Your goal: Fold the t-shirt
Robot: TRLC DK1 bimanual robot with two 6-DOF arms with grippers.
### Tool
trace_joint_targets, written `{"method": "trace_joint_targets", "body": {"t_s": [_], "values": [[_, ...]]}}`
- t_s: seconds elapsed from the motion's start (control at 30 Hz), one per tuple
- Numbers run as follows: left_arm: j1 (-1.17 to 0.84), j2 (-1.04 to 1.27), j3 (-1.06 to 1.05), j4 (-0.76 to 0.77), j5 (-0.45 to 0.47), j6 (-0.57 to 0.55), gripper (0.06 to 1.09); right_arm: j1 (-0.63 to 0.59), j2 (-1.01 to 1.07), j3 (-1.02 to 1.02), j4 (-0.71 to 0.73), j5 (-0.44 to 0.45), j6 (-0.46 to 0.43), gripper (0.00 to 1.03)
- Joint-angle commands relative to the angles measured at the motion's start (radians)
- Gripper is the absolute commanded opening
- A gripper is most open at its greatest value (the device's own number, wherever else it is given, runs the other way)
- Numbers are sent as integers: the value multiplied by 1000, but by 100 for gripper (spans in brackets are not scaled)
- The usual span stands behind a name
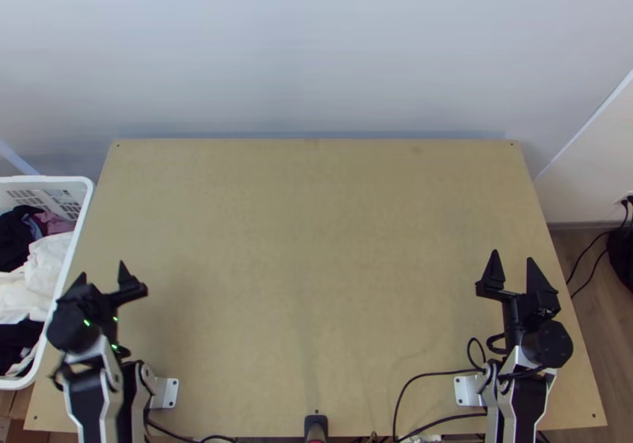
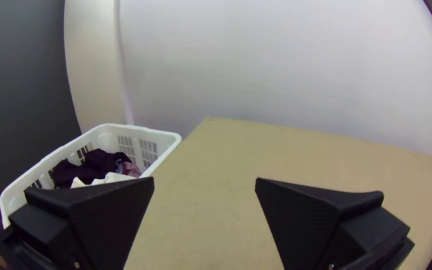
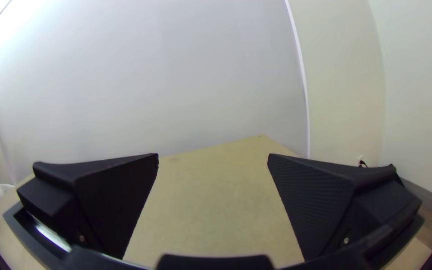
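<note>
My left gripper [image 1: 101, 275] is over the table's left edge near the basket, its fingers apart with nothing between them. In the left wrist view the left gripper [image 2: 204, 182] is open, with bare tabletop between its fingers. My right gripper [image 1: 513, 263] stands open over the table's right part. The right wrist view has the right gripper [image 3: 213, 157] with both fingers wide apart, holding nothing. White cloth [image 1: 47, 273] and dark cloth [image 1: 17, 237] lie bunched in the white basket [image 1: 85, 183]; which piece is a t-shirt I cannot tell.
The light wooden table [image 1: 308, 245] extends between the arms. Its far edge runs along a pale wall [image 1: 316, 55]. Black cables [image 1: 427, 376] curve over the near edge by the right arm's base. A dark object [image 1: 316, 427] sits at the middle of the near edge.
</note>
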Motion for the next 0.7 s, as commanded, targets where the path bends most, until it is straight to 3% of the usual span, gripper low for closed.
{"method": "trace_joint_targets", "body": {"t_s": [0.0, 0.07, 0.2, 0.67], "values": [[40, 190, 193, -58, 24, -64, 104, 3, -3, -9, -9, 9, 8, 99], [124, 315, 301, -112, 97, -81, 104, 5, -3, -9, -9, 9, 8, 99], [365, 535, 488, -205, 366, -97, 104, 3, -3, -9, -9, 9, 8, 99], [582, 1085, 713, -290, 439, 8, 104, 5, -5, -9, -9, 9, 8, 99]]}}
